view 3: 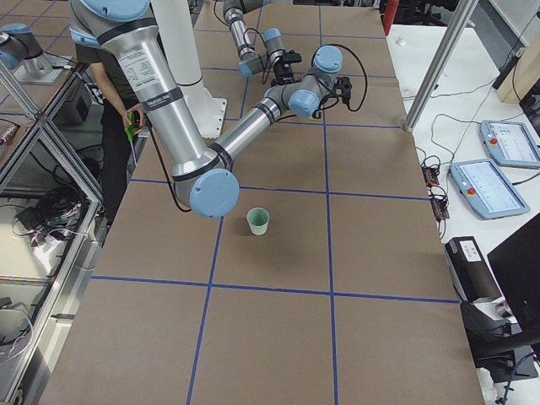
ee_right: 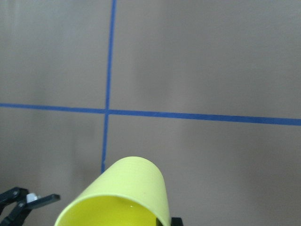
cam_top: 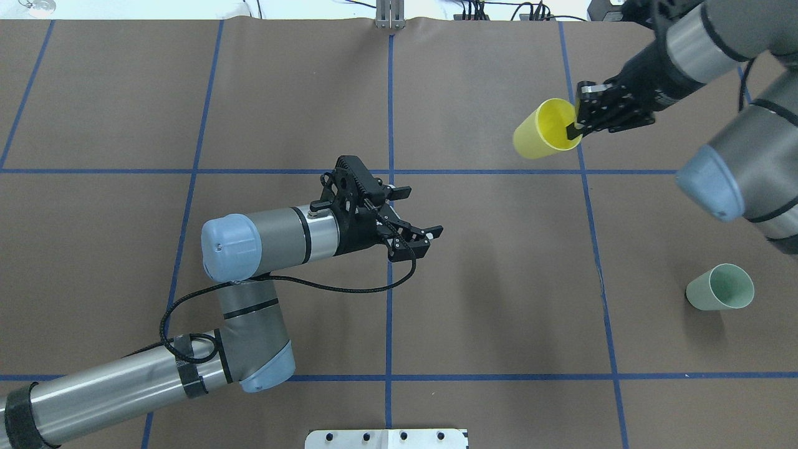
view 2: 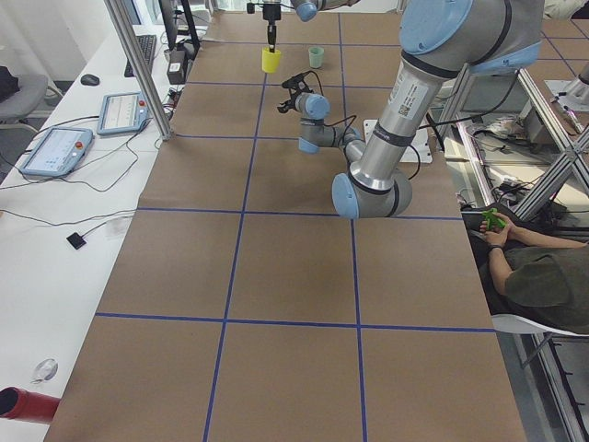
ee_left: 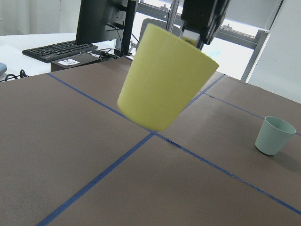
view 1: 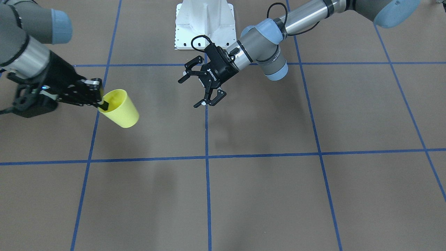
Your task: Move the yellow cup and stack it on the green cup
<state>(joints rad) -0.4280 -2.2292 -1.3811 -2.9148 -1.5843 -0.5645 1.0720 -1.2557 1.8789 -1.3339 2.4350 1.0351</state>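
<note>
Crossing brown table [cam_top: 499,312], blue tape [cam_top: 499,377], yellow cup [cam_top: 541,132]

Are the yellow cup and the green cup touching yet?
Apart. The overhead view shows a wide stretch of table between the yellow cup and the green cup.

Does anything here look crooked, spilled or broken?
Only the yellow cup looks askew: the right tool pinches its rim and holds it tilted above the table. The green cup stands upright. No spill or damage shows.
</note>
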